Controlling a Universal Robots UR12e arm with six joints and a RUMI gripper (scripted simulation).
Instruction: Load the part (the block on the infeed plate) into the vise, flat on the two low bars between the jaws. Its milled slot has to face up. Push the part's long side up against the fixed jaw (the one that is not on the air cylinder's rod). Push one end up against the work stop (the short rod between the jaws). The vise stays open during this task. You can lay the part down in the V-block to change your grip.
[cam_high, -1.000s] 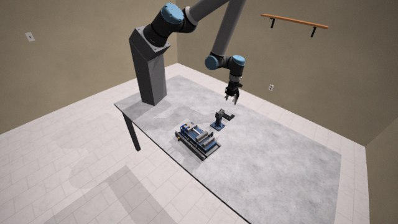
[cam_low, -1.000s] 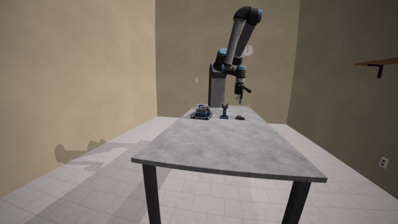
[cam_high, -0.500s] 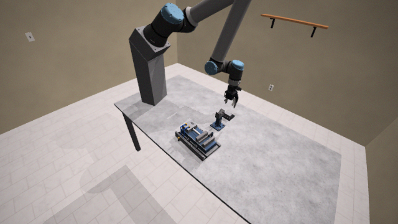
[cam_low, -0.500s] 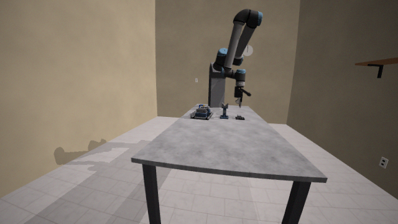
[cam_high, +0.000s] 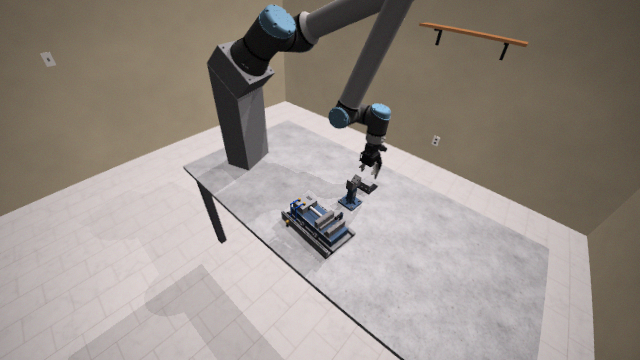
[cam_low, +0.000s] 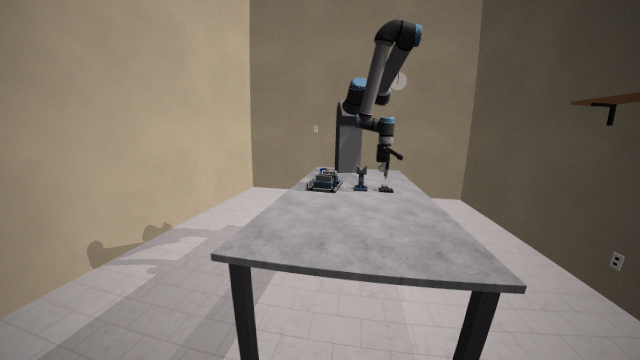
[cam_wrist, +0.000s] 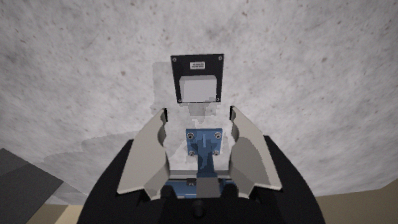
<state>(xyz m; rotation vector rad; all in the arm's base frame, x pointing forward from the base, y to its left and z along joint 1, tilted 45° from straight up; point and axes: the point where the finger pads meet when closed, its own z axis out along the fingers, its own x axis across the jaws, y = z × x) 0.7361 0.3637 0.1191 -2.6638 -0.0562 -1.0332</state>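
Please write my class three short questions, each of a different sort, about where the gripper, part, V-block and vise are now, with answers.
1. True or false: the part sits on the dark infeed plate.
2. Multiple choice: what is between the fingers of the gripper? A) the part B) nothing C) a work stop
3. Fill in: the V-block stands between the infeed plate and the ____.

Key: 1 true; 2 B; 3 vise

Grey tubular arm (cam_high: 372, 55) (cam_low: 376, 77), black joints, blue round caps
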